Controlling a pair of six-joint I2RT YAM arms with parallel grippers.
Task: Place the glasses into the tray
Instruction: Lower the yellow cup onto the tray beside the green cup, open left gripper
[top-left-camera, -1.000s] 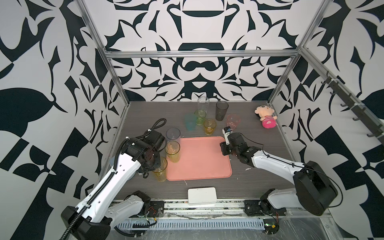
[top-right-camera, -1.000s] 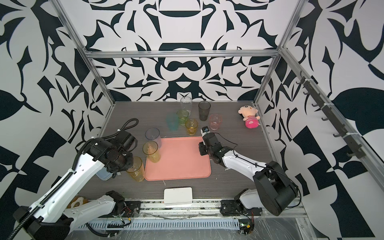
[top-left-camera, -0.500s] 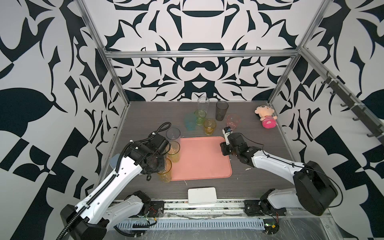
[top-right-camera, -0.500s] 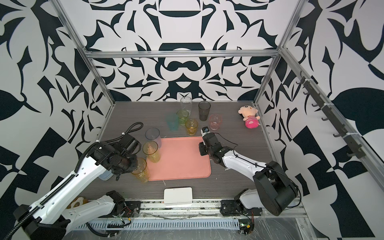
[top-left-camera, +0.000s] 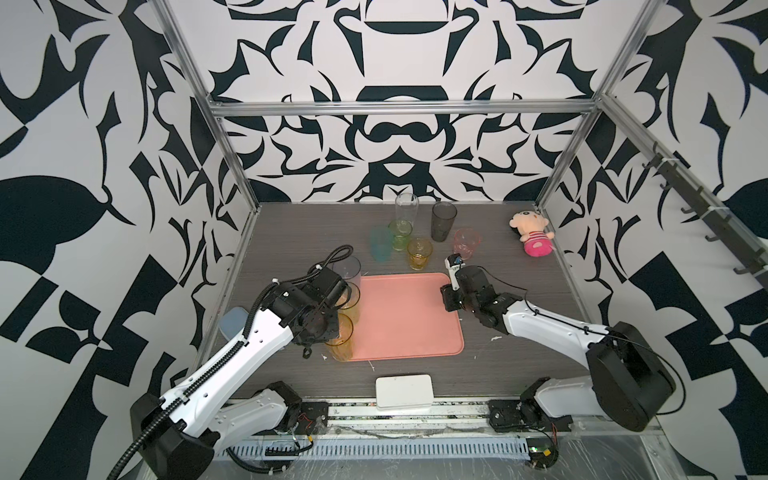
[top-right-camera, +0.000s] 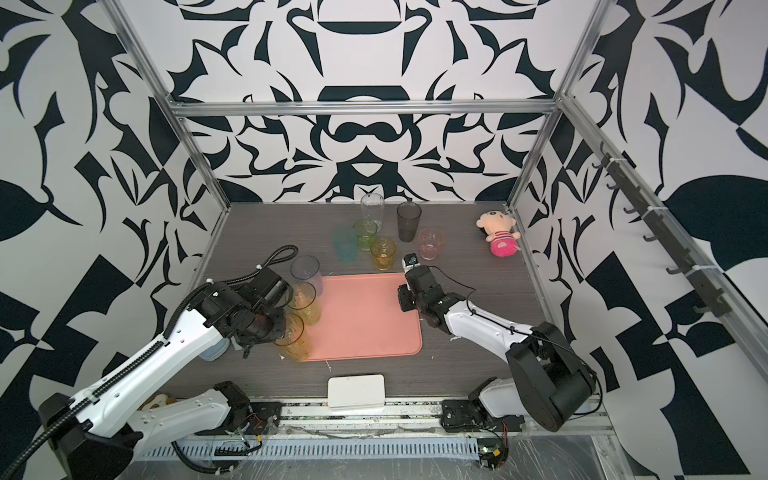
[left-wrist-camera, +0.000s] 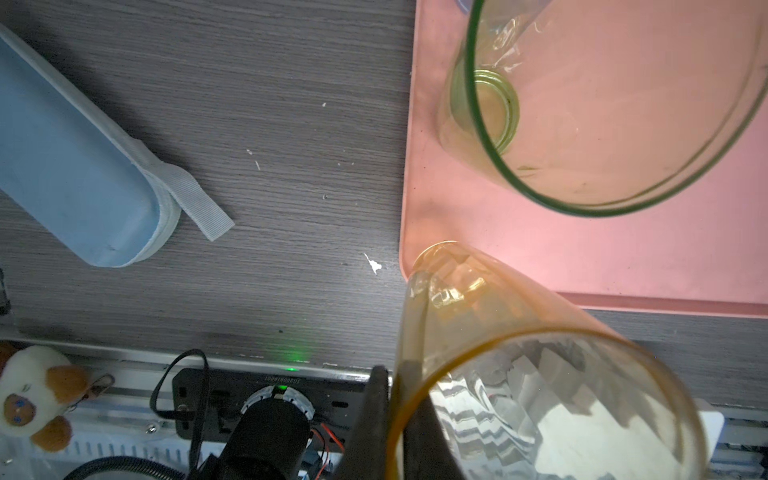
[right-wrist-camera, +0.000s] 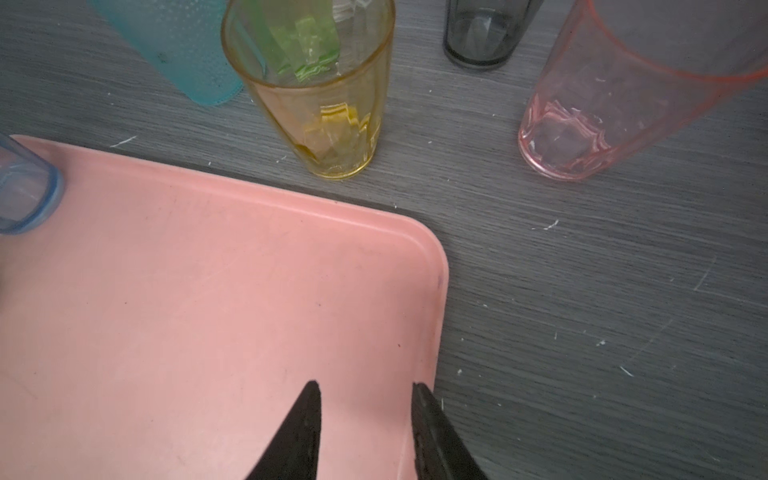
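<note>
- In both top views the tray (top-left-camera: 409, 324) lay mid-table with its middle bare. The blue-grey tumbler (top-left-camera: 348, 268) and the yellow-green tumbler (top-left-camera: 352, 296) stood at its left edge, partly behind the left arm, so it was hard to tell there whether they stood inside the rim.
- The left gripper (top-left-camera: 330, 334) met the rim of the tall amber tumbler (top-left-camera: 341, 345) at the tray's near left corner, its fingers hidden under the wrist. The right gripper (top-left-camera: 449, 302) hung over the far right corner, its jaws hidden too.
- Behind the tray stood the clear tall glass (top-right-camera: 371, 210), smoky grey glass (top-right-camera: 409, 222), short green glass (top-right-camera: 365, 235), teal glass (top-right-camera: 345, 245), short amber glass (top-right-camera: 383, 253) and pink glass (top-right-camera: 431, 244).
- The left wrist view showed what the top views hid. The fingers (left-wrist-camera: 370, 419) were clamped on the amber tumbler's wall, one outside and one inside. Its base sat over the tray's corner, contact unclear. The yellow-green tumbler stood inside the tray, its rim cut off.
- In the right wrist view the fingers (right-wrist-camera: 305, 428) stood partly apart, holding nothing, above the tray. The blue-grey tumbler's base sat inside the tray, cut off by the frame's edge.
</note>
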